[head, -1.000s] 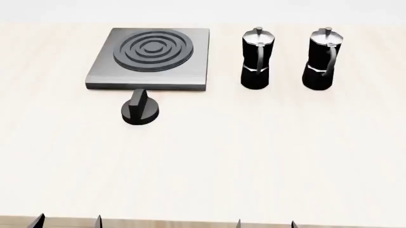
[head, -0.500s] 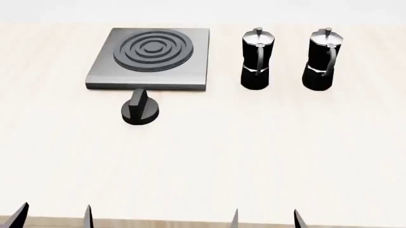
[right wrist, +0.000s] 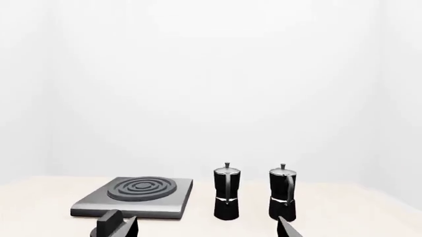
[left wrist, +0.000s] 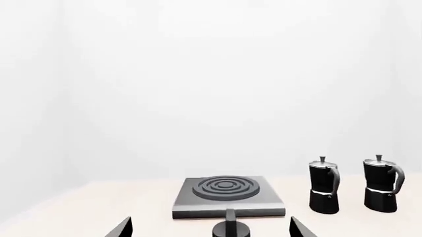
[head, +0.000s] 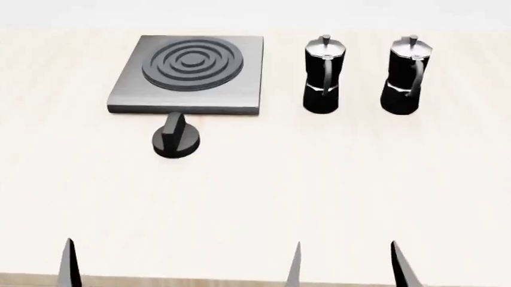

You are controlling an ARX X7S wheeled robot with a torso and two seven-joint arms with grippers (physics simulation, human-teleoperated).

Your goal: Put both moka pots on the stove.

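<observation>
Two moka pots (head: pixel 322 75) (head: pixel 408 75) upright on table (head: pixel 319 179), beside stove (head: pixel 191 75). Right gripper (head: pixel 345 266) spread open, empty; left gripper (left wrist: pixel 209 228) seemingly open too, head view catching one fingertip.

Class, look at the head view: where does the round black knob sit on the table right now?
The round black knob sits left of centre on the table, just in front of the stove's near edge, well left of both moka pots.

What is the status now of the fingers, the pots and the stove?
Left gripper and right gripper open, empty, at near table edge. Both moka pots upright on table, right of stove. Stove bare; knob before it.
</observation>
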